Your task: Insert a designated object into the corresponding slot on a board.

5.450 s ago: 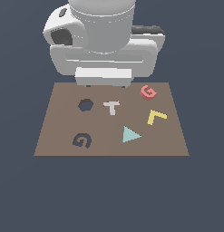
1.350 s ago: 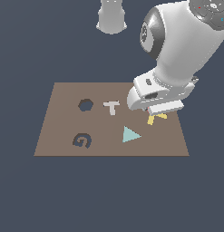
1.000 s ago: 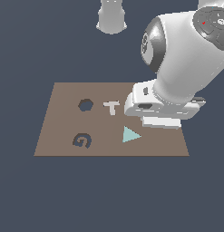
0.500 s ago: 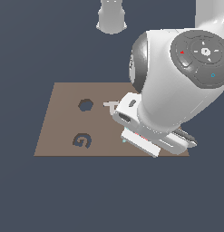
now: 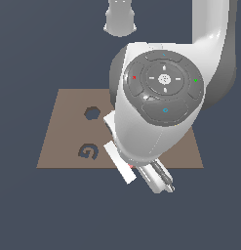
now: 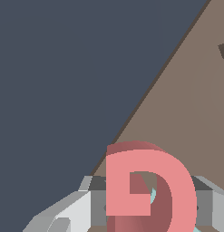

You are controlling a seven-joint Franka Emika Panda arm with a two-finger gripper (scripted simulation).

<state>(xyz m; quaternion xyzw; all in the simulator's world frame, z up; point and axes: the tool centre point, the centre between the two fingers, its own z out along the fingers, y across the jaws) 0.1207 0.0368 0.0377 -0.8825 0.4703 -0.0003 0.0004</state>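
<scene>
Dark slate-blue ground surrounds the flat brown board, and about a third of the exterior view is filled by the bulky white Panda arm, which hides the board's middle and the exterior view's right side. On the wrist view the red-pink G block sits up close between the grey fingers of the gripper, which appear clamped on it from either side; the block looks lifted clear of the board, though its height cannot be judged. Its face is a flat salmon pink with darker red side walls, a thick blocky letter with a square inner notch. A sliver of pale teal shows behind it, too little to name. The dark G-shaped slot lies near the board's front edge on the exterior view's left, with the dark hexagonal cutout behind it, and the gripper seems to hang just beside the slot toward the exterior view's right, near that same front edge. The step in hand looks like carrying the block across to the slot. Doing it well probably means keeping the grip firm, turning the block until its opening matches the cutout's, centring it squarely over the slot, then lowering straight down without tilt before letting go.
</scene>
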